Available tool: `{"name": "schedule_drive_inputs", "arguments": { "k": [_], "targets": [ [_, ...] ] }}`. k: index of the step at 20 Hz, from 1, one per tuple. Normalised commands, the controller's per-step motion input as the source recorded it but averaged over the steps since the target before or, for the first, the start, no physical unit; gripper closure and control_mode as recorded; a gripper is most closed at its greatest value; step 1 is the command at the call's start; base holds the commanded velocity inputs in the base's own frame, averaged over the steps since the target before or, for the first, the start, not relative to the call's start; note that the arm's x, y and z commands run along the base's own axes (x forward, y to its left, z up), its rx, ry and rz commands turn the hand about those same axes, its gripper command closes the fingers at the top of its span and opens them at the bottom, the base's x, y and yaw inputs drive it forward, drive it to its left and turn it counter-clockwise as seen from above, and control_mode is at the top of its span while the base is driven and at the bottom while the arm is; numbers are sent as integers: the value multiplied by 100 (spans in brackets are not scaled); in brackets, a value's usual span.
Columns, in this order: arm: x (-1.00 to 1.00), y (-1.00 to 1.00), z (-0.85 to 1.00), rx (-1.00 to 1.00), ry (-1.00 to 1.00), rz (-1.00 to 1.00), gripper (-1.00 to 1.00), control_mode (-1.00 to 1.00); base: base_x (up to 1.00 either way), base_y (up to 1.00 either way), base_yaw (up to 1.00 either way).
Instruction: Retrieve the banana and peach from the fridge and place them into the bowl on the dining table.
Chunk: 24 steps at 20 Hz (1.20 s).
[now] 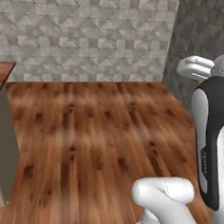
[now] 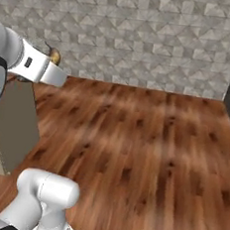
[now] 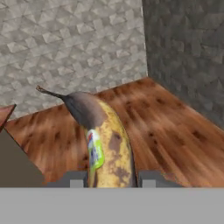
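Yellow-brown and heavily spotted, the banana (image 3: 107, 144) sits pinched between the gripper's (image 3: 110, 178) two dark fingertips (image 3: 74, 178), its dark stem end pointing away toward the patterned grey wall (image 3: 70, 43). A small sticker (image 3: 95, 151) shows on its peel. Below lies a reddish wood floor (image 1: 92, 141). A corner of the dining table (image 1: 1, 74) stands at the left, well apart.

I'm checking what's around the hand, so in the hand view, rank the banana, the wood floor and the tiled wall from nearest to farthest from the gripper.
1. Banana, between the fingers of the gripper.
2. Wood floor, below and ahead.
3. Tiled wall, at the far end.
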Motion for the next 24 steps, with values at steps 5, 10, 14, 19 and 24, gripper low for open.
{"name": "schedule_drive_inputs", "arguments": {
  "k": [5,10,14,19,24],
  "targets": [
    [0,0,0,0,0,0,100,100,87,0,64],
    [0,0,0,0,0,0,100,100,100,-26,46],
    [0,0,0,0,0,0,100,100,100,-75,32],
    [0,0,0,0,0,0,100,100,100,-54,30],
    [0,0,0,0,0,0,100,100,100,-38,34]
  ]
}}
